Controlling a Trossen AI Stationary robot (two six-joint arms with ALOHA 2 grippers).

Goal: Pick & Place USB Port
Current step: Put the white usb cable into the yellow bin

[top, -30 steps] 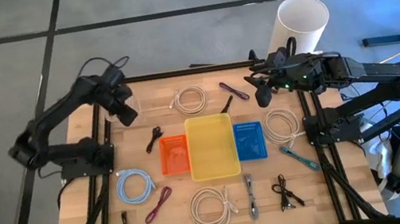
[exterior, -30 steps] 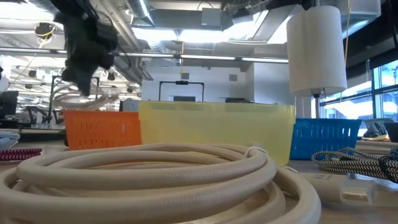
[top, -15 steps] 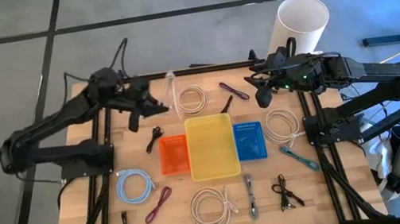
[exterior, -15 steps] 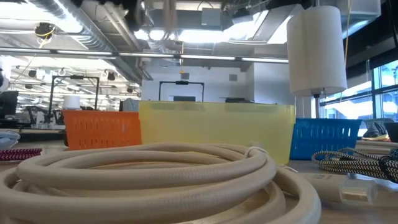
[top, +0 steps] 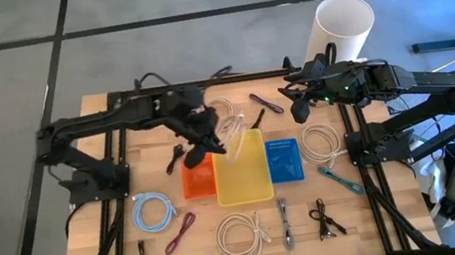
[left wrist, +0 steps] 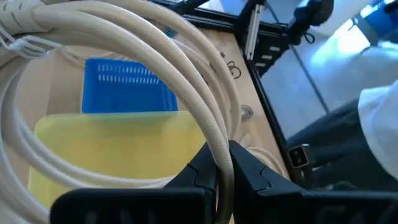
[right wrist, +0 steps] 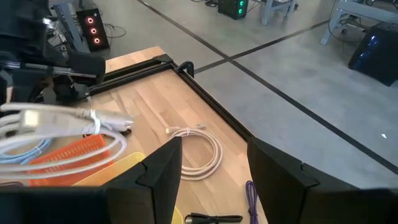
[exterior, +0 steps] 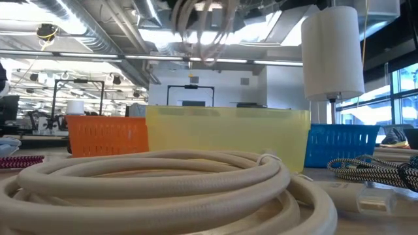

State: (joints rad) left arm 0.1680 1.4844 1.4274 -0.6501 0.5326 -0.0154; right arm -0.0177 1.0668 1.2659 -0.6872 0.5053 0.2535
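My left gripper [top: 211,142] hangs over the far ends of the orange bin [top: 198,178] and the yellow bin [top: 241,169], shut on a coiled white cable [top: 235,132]. In the left wrist view the coil [left wrist: 180,62] spreads out above the yellow bin [left wrist: 118,143] and the blue bin [left wrist: 127,87]. The low view shows the coil [exterior: 204,26] high above the bins. My right gripper [top: 299,109] waits open near the far right edge; in its wrist view [right wrist: 211,180] the held coil [right wrist: 62,134] shows in the air. My left gripper pinches one loop of the white coil [left wrist: 219,142] between its two fingers [left wrist: 249,171], which lie across the strand. The coil is lifted clear of the table and reaches out beyond the fingers over the yellow bin.
A second white coil [top: 219,109] lies on the table behind the bins, with a purple cable [top: 266,102] beside it. More coils lie at the right [top: 320,142], near edge [top: 240,236] and near left (light blue) [top: 154,211]. A white cylinder [top: 345,26] stands at the far right corner.
My left arm has swung from the table's far left corner toward the middle, carrying the white coil with it. The coil, held throughout, has travelled from over the left side and now hangs above the far end of the yellow bin. My right arm has kept still.
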